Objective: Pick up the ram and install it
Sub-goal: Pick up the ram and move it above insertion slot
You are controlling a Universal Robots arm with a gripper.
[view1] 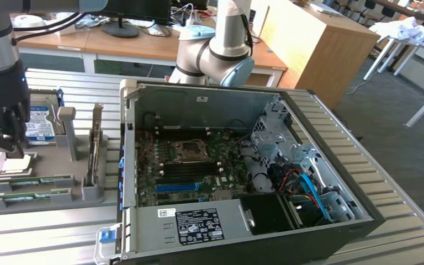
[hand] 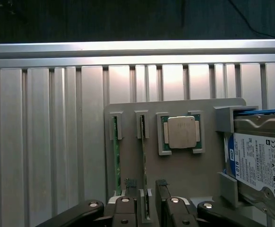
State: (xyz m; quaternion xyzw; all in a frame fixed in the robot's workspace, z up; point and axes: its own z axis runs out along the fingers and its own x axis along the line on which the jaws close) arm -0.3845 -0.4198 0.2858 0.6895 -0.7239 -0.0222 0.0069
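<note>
- Table [view1: 72, 83]: carrying an open PC case [view1: 197, 105] and, just beside it toward the exterior view's left, a grey tray [view1: 50, 160].
- Case: lying with its side off and the motherboard [view1: 197, 165] showing.
- Tray: holding a hard drive [view1: 41, 124] at one end, then a processor [view1: 17, 164], then two green sticks set on edge in slots.
- Gripper [view1: 6, 146]: hanging over the tray with its fingers [hand: 162, 185] standing apart, gripping nothing.
- Ram [hand: 142, 156]: sitting in the slot next to the processor and lining up between the fingers in the wrist view. I cannot tell whether they are touching it.
- Second stick [hand: 115, 151]: sitting in the outer slot, nearest the tray's edge.
</note>
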